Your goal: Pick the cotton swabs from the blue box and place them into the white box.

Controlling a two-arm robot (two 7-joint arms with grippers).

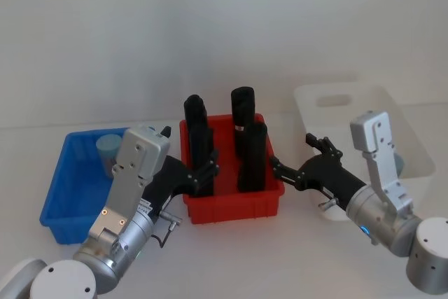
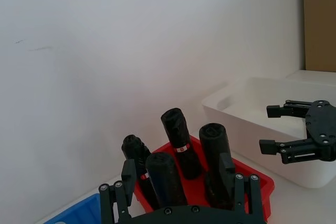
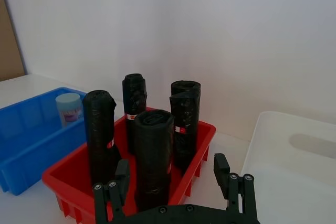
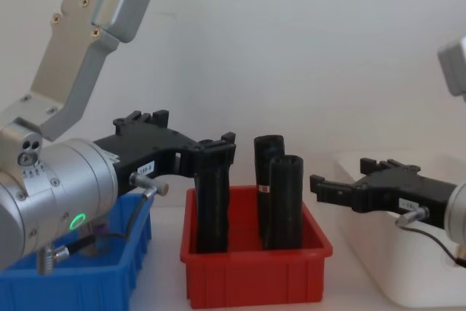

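One cotton swabs tub (image 1: 108, 147) with a pale blue lid stands in the back of the blue box (image 1: 61, 197), also seen from the right wrist as the tub (image 3: 69, 107) in the blue box (image 3: 26, 145). My left gripper (image 1: 204, 171) is open and empty, hovering at the red bin's front left corner, to the right of the blue box. My right gripper (image 1: 297, 157) is open and empty too, in the gap between the red bin and the white box (image 1: 336, 90). The left wrist view shows that right gripper (image 2: 275, 128) in front of the white box (image 2: 236, 103).
A red bin (image 1: 234, 204) with several tall black rolls (image 1: 250, 155) stands between the blue and white boxes, close to both grippers. A white wall rises behind the table. The tabletop in front of the bins is bare.
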